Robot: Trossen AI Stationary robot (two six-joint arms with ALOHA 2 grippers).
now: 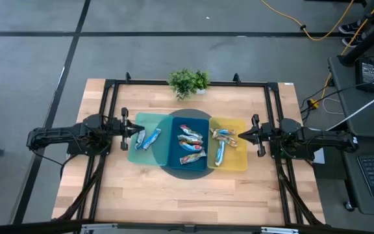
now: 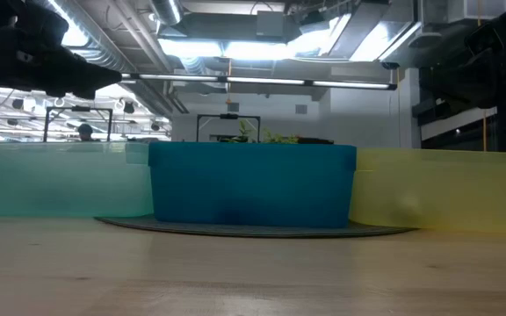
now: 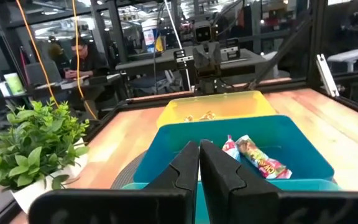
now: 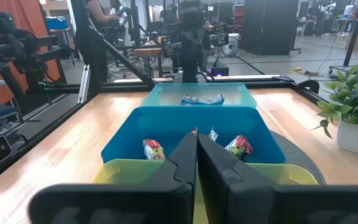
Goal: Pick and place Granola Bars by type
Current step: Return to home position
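Note:
Three bins stand side by side mid-table: a pale teal bin [image 1: 137,151], a blue bin [image 1: 174,159] and a yellow bin [image 1: 239,159]. Granola bars lie in each: two bluish ones [image 1: 148,138] in the teal bin, several with red marks [image 1: 191,144] in the blue bin, and a few [image 1: 223,142] in the yellow bin. My left gripper [image 1: 137,130] hangs level over the teal bin's left rim, shut and empty [image 3: 199,144]. My right gripper [image 1: 241,135] hangs level over the yellow bin's right rim, shut and empty [image 4: 196,134].
A small green potted plant [image 1: 188,81] stands at the table's far edge, behind the bins. A dark round mat [image 1: 187,171] lies under the blue bin. A black frame [image 1: 109,97] runs around the table. Bare wood shows in front of the bins. A person [image 3: 82,53] sits beyond the table.

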